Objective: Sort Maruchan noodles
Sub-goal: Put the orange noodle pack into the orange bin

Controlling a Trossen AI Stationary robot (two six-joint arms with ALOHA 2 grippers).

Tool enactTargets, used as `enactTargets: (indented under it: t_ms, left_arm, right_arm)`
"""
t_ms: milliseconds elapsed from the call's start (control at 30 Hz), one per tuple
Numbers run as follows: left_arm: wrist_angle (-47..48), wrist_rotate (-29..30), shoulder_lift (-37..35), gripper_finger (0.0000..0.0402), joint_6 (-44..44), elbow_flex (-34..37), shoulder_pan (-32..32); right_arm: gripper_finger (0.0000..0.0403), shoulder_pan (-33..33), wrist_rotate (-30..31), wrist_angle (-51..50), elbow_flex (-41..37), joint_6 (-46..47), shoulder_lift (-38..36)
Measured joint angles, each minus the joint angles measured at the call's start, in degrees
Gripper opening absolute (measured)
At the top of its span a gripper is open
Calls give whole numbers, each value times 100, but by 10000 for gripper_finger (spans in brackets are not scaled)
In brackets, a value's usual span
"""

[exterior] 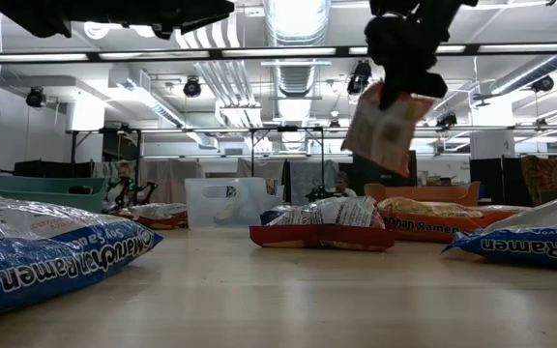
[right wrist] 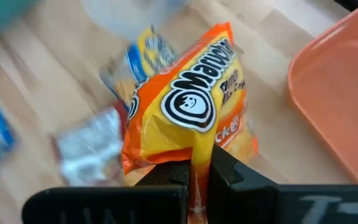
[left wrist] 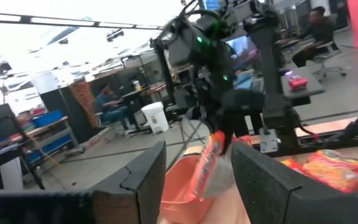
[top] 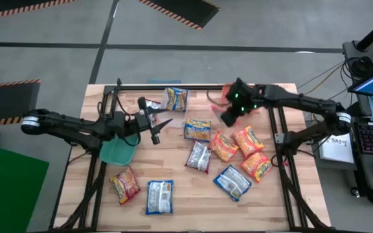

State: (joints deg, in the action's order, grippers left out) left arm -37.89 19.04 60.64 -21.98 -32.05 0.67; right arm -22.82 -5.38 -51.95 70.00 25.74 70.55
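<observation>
Right gripper (right wrist: 197, 171): fingers pinched tight on the upper edge of an orange packet (right wrist: 188, 112), which is lifted clear of the table (top: 173, 217) beside the orange bin.
Left gripper (top: 153, 120): raised to the right of the teal bin, fingers parted at a moderate gap, nothing between them.
Held packet: crinkled glossy plastic, orange-yellow with a black-and-white Maruchan roundel; a flat rectangle hanging tilted from the pinch in the low view.
Orange bin (right wrist: 340, 93): smooth salmon-orange plastic with a rounded rim, at the table's far edge just beside the held packet; the visible part of its interior is bare.
Teal bin (top: 117, 153): green-teal plastic tub, under the left arm; contents not discernible from above.
Clear bin (exterior: 225, 201): translucent box with straight walls, past the teal bin in the low view; a yellow-and-blue shape shows through its wall, but whether it lies inside I cannot tell.
Loose packets, orange bin side: three orange-red packets (top: 241, 149) bunched near the orange bin, a blue one (top: 232, 182) beyond them, a red-and-white one (top: 199, 156) and a blue-and-yellow one (top: 197, 129) toward the table's centre.
Loose packets, teal bin side: one orange packet (top: 125, 184) and one blue packet (top: 159, 196) near the teal bin.
Table surface: pale wooden planks, matte.
</observation>
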Motion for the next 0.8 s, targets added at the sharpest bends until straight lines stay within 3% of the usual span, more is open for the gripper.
enactTargets:
  t_ms: [200,367,633,800]
  left_arm:
    - [65,8,-42,164,0,0,-2]
    - [202,82,-99,164,0,0,2]
    - [339,1196,-168,164,26,0,4]
    - [348,1607,-169,164,28,0,4]
  right_arm:
    - [9,-771,-1159,-6,321,1012,-113]
    - [9,-1478,-1611,-22,375,1462,-302]
    - [9,-2782,-1639,24,192,1290,-573]
    - [9,-3493,-2320,522,-195,1422,-508]
